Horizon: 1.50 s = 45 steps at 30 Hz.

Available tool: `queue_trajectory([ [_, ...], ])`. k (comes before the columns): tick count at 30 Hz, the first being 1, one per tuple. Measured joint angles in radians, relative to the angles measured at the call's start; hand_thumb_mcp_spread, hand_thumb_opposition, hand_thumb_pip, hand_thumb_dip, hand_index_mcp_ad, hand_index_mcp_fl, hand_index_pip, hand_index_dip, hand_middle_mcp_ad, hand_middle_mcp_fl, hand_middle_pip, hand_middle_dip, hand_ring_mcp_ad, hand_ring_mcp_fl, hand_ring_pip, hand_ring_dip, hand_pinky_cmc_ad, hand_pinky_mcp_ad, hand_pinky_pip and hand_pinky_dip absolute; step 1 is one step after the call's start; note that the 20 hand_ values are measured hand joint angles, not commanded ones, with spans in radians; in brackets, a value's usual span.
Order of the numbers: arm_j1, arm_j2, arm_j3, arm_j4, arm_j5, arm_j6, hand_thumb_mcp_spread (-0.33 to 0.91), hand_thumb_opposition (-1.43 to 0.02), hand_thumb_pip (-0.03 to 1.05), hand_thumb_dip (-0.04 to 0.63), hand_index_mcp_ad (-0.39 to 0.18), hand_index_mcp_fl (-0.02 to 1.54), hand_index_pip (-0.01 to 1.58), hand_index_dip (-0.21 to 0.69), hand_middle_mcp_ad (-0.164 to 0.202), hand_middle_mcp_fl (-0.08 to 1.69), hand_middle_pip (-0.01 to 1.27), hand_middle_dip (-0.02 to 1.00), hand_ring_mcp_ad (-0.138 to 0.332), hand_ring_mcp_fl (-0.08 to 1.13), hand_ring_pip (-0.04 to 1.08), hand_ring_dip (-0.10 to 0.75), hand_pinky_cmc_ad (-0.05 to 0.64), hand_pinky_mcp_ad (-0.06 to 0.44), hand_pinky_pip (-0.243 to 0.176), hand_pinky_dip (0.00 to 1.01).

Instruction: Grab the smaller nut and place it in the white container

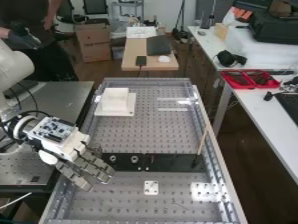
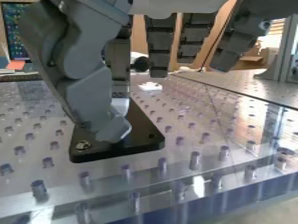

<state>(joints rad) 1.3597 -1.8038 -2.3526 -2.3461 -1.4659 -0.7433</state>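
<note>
The hand (image 1: 85,162) is at the left end of the flat black bar (image 1: 174,163), its fingers straight and slanting down to the right, covering that end. On the bar, right of the fingertips, stand the larger nut (image 1: 113,158) and the bearing (image 1: 134,159). The white container (image 1: 105,111) lies farther up the bench. In the wrist view the hand (image 2: 90,75) has its thumb over the end of the black bar (image 2: 143,140), the other fingers hanging straight and apart from it. Beside the thumb tip is a small round metal piece (image 2: 83,145); whether screw or nut, I cannot tell.
A small white plate with holes (image 1: 151,187) lies on the perforated bench below the bar. A thin wooden stick (image 1: 202,142) leans up from the bar's right end. The raised metal frame edge (image 1: 216,150) runs along the bench's right side.
</note>
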Motion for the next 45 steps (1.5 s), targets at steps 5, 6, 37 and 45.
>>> queue_trajectory([
  [5, 0.001, -0.004, 0.003, 0.000, 0.002, -0.003, 0.48, -0.92, 0.72, 0.339, -0.166, 0.09, 1.48, 0.305, 0.063, 0.15, 0.13, 0.21, 0.080, 0.01, 0.10, 0.075, 0.314, 0.197, -0.026, 0.20],
  [6, 0.001, -0.005, 0.003, 0.000, 0.002, -0.003, 0.48, -0.92, 0.72, 0.339, -0.166, 0.10, 1.47, 0.305, 0.063, 0.15, 0.13, 0.21, 0.080, 0.01, 0.10, 0.075, 0.314, 0.197, -0.026, 0.20],
  [37, -0.002, -0.021, 0.018, 0.014, -0.006, -0.003, 0.49, -0.94, 0.68, 0.374, -0.169, 0.29, 1.47, 0.290, 0.049, 0.21, 0.13, 0.21, 0.087, 0.03, 0.10, 0.082, 0.316, 0.171, -0.026, 0.20],
  [45, -0.008, -0.015, 0.030, 0.013, -0.020, -0.012, 0.52, -1.02, 0.58, 0.342, -0.171, 0.41, 1.47, 0.283, 0.049, 0.21, 0.13, 0.21, 0.089, 0.03, 0.09, 0.082, 0.316, 0.171, -0.012, 0.19],
])
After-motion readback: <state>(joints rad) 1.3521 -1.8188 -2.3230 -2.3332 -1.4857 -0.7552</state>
